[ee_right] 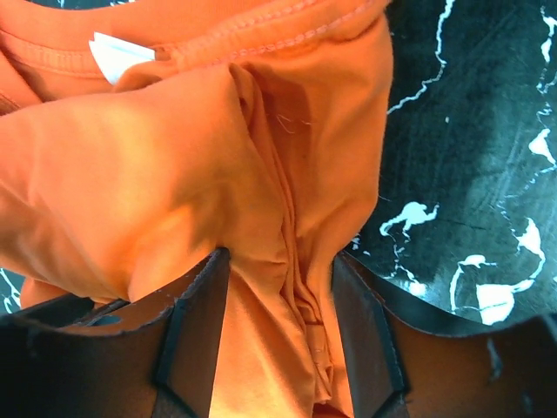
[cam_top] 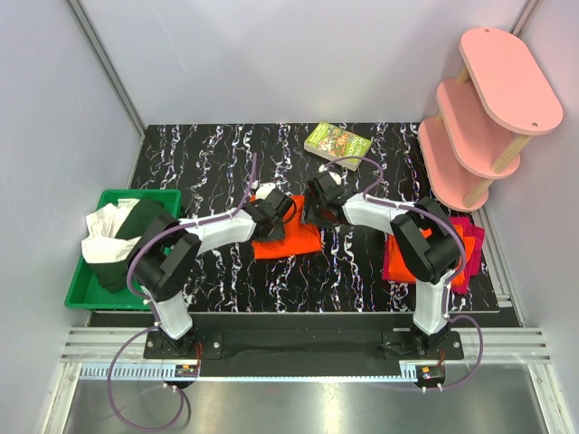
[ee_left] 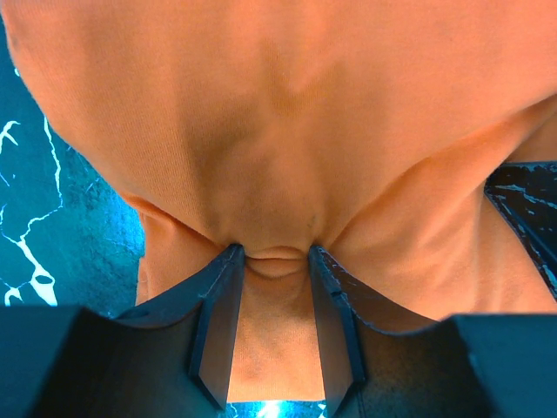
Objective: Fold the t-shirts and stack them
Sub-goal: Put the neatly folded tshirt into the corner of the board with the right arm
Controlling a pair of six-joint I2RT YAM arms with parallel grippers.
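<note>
Green bin (cam_top: pixel 83 297) sits at the left edge of the table (cam_top: pixel 208 163), with white and dark cloth heaped in it. Next to it, the left gripper (cam_top: pixel 271 210) reaches over the left end of the orange shirt (cam_top: pixel 288 240), which lies crumpled mid-table. Its wrist view shows what the top view hides: the jaws, partly closed, press on the cloth, which fans out taut from them. The right gripper (cam_top: pixel 313 206) meets the shirt's far right end. From above its jaws are hidden. Its wrist view shows them about half apart, still closing around a thick bunched fold, with the stitched collar and a white tag (ee_right: pixel 117 54) just beyond. Only the top view shows the book (cam_top: pixel 337 143) behind, the stack (cam_top: pixel 395 259) of magenta and orange shirts under the right arm, and the pink shelf (cam_top: pixel 493 81) at far right.
</note>
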